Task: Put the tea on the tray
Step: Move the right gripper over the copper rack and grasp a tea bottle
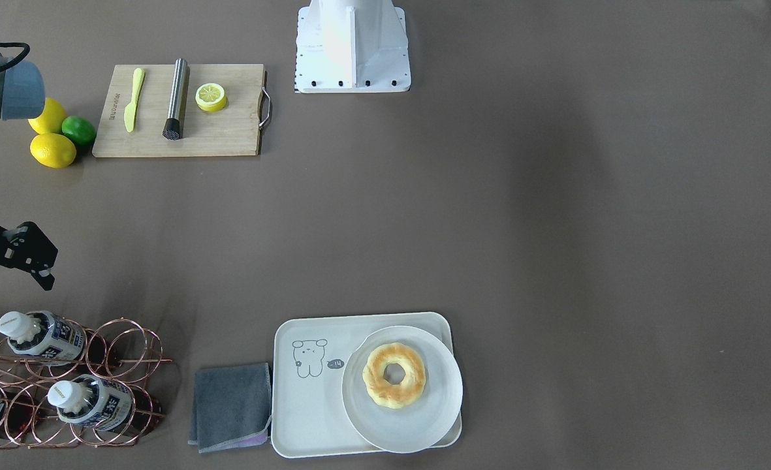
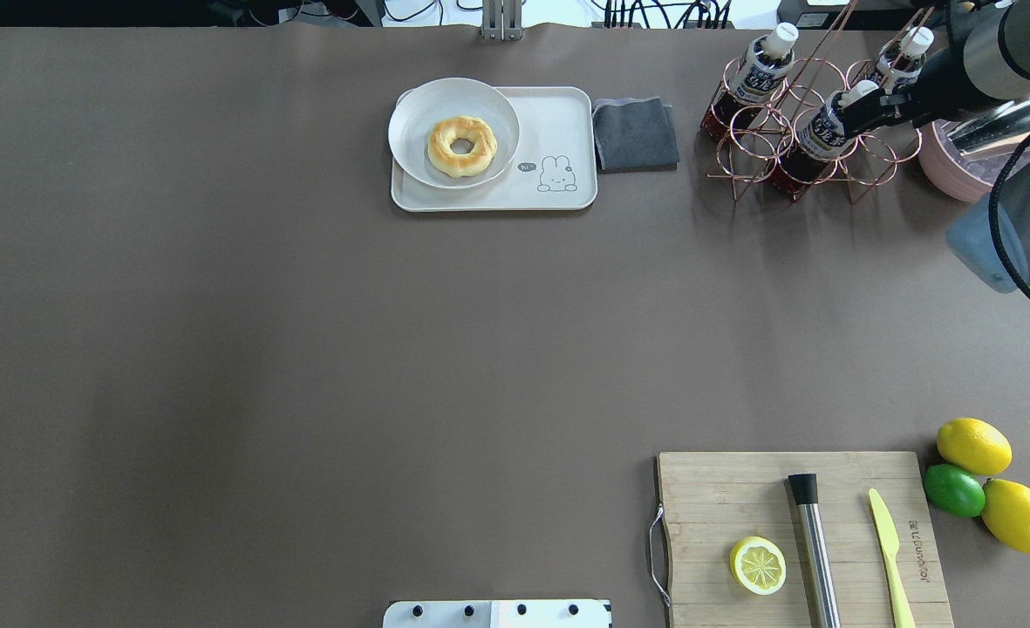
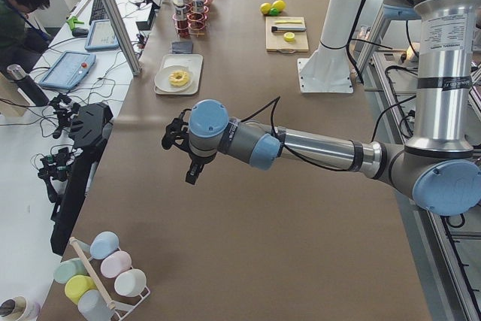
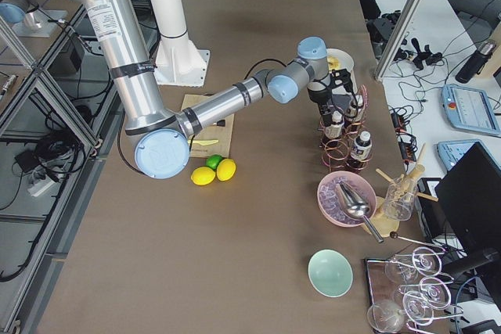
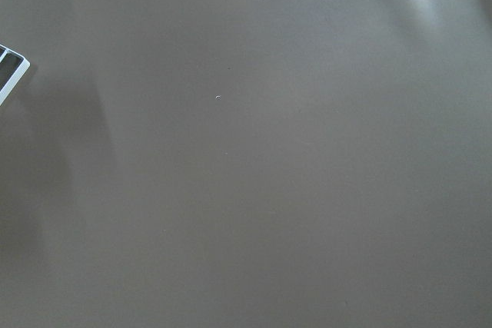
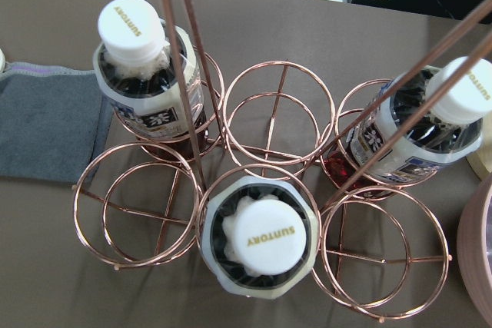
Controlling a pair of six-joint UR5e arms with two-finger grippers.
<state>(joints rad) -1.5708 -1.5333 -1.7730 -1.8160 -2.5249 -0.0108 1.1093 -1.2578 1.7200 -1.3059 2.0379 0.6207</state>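
Progress: barely begun, by the look of it. Nothing lifted yet, nothing delivered.

Left pincer [image 3: 184,148] hangs over bare surface [image 2: 218,349], well apart from all the task items. It shows only in the side view, and is wide open.

Tray [image 2: 567,113] sits at the far edge, approx. mid-surface. Its left part is taken by a round plate [image 2: 419,113] w/ a donut [image 2: 461,146]. The right part, w/ the little drawn animal, is bare, so there's room for a bottle. No tea on it yet.

Grey cloth [image 2: 635,133] lies just beside the tray's right edge.

Further right is a copper wire rack [image 6: 143,211] w/ three bottles, all seated in rings. The tea [image 2: 828,131] nearest the robot sits dead centre under the right wrist cam, so prob. the target. The other two bottles [image 2: 757,77] [image 2: 900,54] stand behind it.

Right pincer [image 1: 10,287] hovers just above that bottle. Fingers look spread wide and hold nothing.

Left to do: descend, grip the bottle, pull it clear of its ring, carry it left past the cloth, set it on the tray's free part.
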